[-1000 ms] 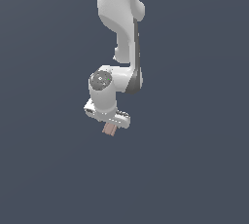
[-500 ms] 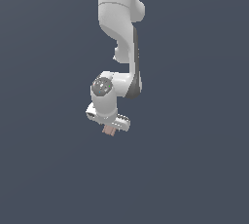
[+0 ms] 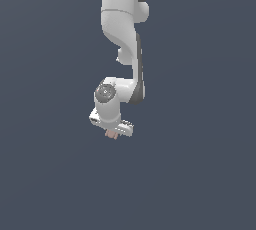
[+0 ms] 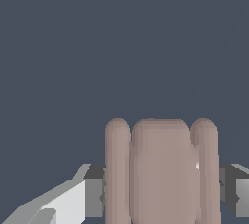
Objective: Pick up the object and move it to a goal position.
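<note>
- White two-fingered gripper [image 3: 113, 133] on the white arm is clamped on the small flat pinkish-brown ribbed block [image 4: 160, 169].
- Block sits between the grey finger pads [image 4: 93, 191], touching both (three rounded ridges show in the wrist view).
- Exterior view: block [image 3: 111, 134] protrudes just below the gripper.

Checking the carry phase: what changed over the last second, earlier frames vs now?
The arm lowered slightly, taking the pincer and the pinkish-brown block with it. Nothing was grabbed or released: the block stays clamped between the fingers, pincer orientation unchanged.
</note>
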Tool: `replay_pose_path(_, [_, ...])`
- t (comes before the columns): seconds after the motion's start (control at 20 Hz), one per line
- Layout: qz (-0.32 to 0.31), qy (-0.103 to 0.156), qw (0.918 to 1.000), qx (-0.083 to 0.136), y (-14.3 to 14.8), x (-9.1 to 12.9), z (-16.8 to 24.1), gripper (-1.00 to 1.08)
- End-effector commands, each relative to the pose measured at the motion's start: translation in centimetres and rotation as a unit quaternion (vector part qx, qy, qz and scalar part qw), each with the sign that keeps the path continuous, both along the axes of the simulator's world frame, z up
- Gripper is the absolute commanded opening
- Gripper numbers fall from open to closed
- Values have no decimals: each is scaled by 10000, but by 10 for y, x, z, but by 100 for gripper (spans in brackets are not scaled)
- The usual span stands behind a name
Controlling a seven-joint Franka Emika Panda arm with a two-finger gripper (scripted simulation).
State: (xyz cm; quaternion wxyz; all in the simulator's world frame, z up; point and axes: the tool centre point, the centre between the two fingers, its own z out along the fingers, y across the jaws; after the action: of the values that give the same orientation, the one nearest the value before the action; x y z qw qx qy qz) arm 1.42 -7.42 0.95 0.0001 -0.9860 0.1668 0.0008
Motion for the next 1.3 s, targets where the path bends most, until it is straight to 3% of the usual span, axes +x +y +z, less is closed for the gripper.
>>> replay_pose_path(0.0, [11, -6, 10000, -2, 1, 1, -3, -100])
replay_pose_path(0.65, [-59, -103, 9999, -22, 7, 4, 7, -100])
replay_pose_path(1.25, [-459, -816, 9955, -173, 57, 32, 62, -100])
